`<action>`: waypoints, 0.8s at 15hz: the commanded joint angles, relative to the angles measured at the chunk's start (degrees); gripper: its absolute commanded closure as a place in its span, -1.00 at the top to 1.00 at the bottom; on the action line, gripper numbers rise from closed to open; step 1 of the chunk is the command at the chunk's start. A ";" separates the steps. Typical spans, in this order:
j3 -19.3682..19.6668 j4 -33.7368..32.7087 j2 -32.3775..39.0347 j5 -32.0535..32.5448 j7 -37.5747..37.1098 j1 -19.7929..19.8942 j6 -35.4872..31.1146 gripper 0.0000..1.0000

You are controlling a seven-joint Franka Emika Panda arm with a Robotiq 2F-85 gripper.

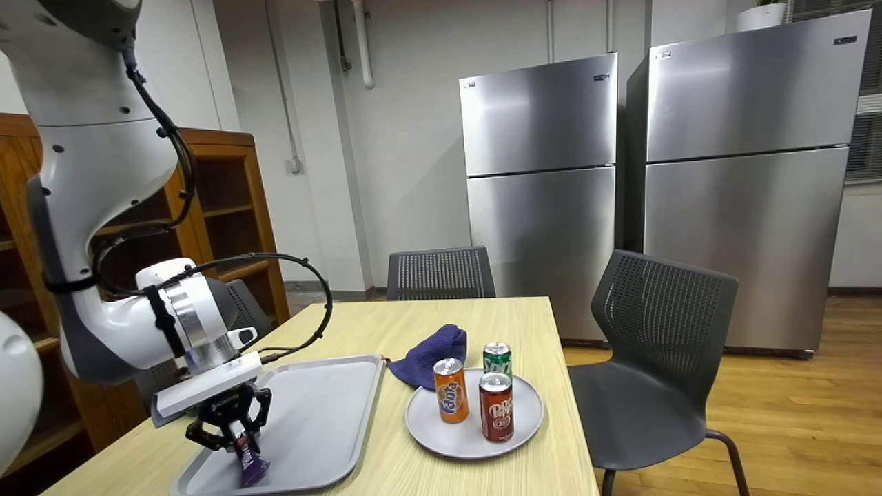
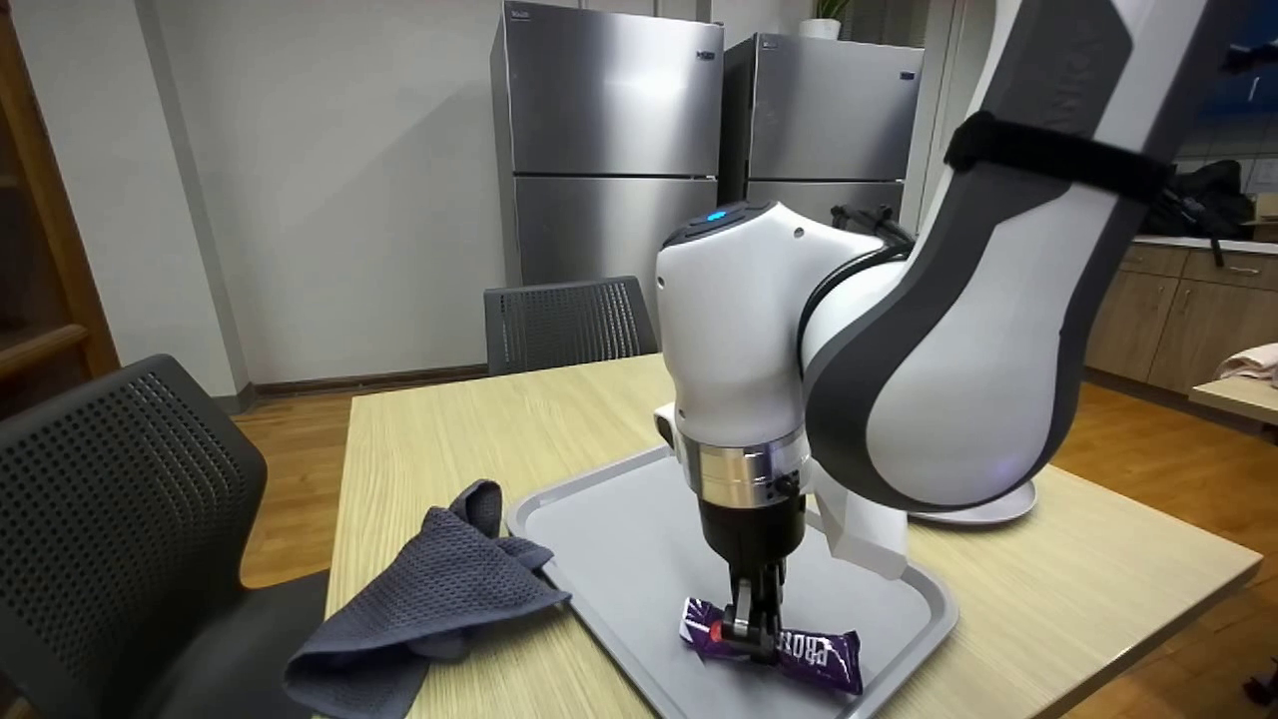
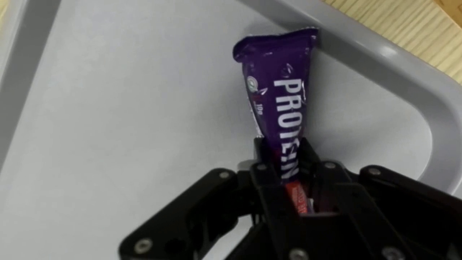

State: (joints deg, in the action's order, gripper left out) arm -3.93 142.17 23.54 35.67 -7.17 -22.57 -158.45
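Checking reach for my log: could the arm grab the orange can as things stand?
Probably not: the pincer is closed on the purple bar, though nothing tall seems to stand between it and the orange can.

purple protein bar [image 3: 279,99] tight in the black gripper [image 3: 282,151] — 1 end near the grey tray rim [image 3: 388,50]

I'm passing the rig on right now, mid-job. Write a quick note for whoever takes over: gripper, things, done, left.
Gripper: fingers closed on the purple protein bar, partway along it.
Bar: within the gray tray, one end near the rim; I can't tell if it is lifted clear.
Nearby: plate with orange can, green can and dark red can; dark blue cloth beside the tray.
Done: bar gripped.
Left: bar not yet released.
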 commanded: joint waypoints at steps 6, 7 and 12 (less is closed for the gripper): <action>-0.36 1.58 -4.78 -0.01 0.68 0.16 1.14 -0.93; -0.12 1.42 -5.35 0.42 0.24 -0.20 1.78 -0.94; -1.82 0.84 -7.58 0.32 0.36 -0.69 4.39 -0.93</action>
State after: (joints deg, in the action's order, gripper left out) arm -4.40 142.18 19.43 35.67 -7.17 -22.67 -157.22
